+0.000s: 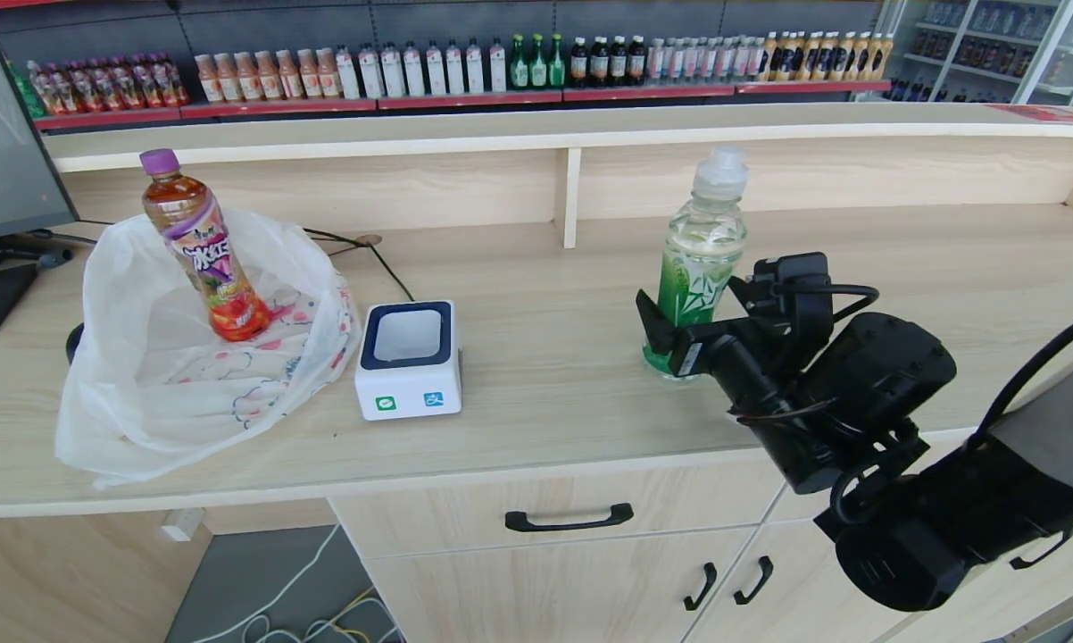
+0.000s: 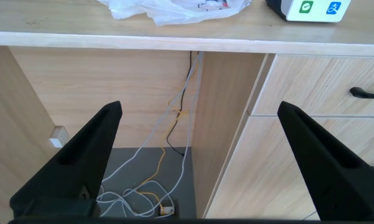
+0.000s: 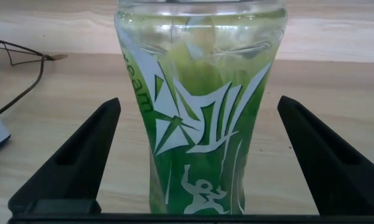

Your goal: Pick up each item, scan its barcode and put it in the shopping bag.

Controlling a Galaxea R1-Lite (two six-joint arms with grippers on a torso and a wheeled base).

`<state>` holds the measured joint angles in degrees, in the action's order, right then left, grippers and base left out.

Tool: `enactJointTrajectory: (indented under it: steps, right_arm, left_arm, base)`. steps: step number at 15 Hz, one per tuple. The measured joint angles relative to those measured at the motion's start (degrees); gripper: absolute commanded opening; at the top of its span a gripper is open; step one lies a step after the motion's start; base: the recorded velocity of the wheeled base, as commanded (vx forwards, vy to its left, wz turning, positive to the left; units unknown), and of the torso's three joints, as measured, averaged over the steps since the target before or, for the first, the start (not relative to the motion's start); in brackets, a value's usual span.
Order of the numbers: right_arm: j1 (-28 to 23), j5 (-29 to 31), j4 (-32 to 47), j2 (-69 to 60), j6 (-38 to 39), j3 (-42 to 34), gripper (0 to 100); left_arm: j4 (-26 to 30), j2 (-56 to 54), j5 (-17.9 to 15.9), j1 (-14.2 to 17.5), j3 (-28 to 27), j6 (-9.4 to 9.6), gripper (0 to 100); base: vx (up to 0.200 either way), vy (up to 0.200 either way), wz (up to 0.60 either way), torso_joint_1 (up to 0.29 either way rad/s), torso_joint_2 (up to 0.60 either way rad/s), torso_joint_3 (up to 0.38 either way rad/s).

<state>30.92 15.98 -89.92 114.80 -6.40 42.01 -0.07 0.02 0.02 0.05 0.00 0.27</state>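
Observation:
A green-labelled clear bottle [image 1: 702, 259] with a clear cap stands upright on the wooden counter [image 1: 545, 357], right of centre. My right gripper [image 1: 690, 338] is open and straddles its lower part. In the right wrist view the bottle [image 3: 199, 124] fills the gap between the two spread fingers [image 3: 68, 168], which stand apart from its sides. The white shopping bag [image 1: 188, 366] lies open at the left with a purple-capped tea bottle [image 1: 206, 250] leaning inside it. The white scanner box [image 1: 409, 357] sits beside the bag. My left gripper [image 2: 196, 162] is open and empty, held in front of the counter.
A monitor [image 1: 10, 134] and its base stand at the counter's far left. A raised ledge with a divider [image 1: 572, 196] runs along the back. Drawers with black handles [image 1: 568, 519] are under the counter. Cables [image 2: 168, 155] hang in the open gap beneath it.

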Motion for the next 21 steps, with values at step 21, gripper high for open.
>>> enactJointTrajectory:
  steps: [21]
  right_arm:
    - [-1.12, -1.15, 15.29, -2.26, 0.46, 11.52, 100]
  left_arm:
    - [0.0, 0.0, -0.02, 0.02, 0.0, 0.0, 100]
  base:
    - [0.0, 0.0, 0.0, 0.0, 0.0, 0.0]
